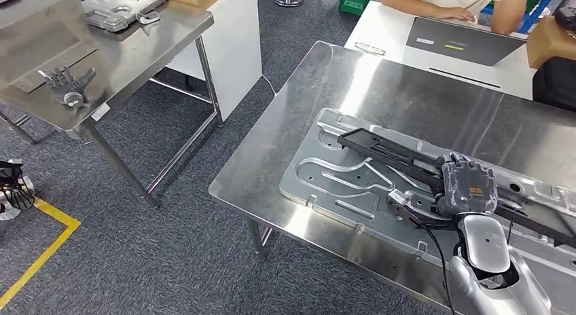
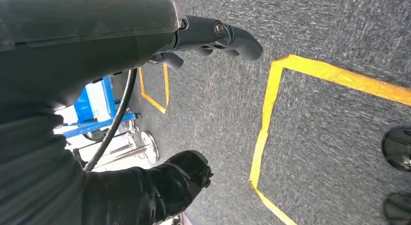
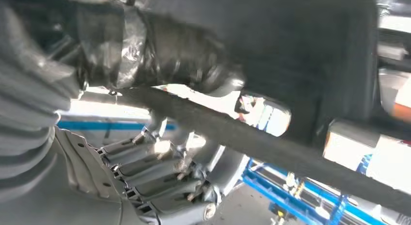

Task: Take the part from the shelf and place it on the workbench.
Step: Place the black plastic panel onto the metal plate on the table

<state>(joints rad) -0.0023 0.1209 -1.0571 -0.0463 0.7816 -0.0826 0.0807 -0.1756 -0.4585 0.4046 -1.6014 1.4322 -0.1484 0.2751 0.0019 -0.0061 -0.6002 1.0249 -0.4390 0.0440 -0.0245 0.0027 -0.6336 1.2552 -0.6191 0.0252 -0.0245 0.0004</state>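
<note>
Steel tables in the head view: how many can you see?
2. The small steel table stands upper left and carries a grey stamped part. The workbench fills the right side, where the right hand grips the black part. Others may lie outside the frame.

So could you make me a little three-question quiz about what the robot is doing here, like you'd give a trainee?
1. True or false: the right hand grips the black part over the silver panel on the workbench.
2. Where does the left hand hang? A) above grey carpet with yellow tape lines; B) on the laptop; C) inside a box.
3. Fill in: a person's arms rest by a grey ____ on the white table beyond the workbench.

Key: 1 true; 2 A; 3 laptop.
</note>
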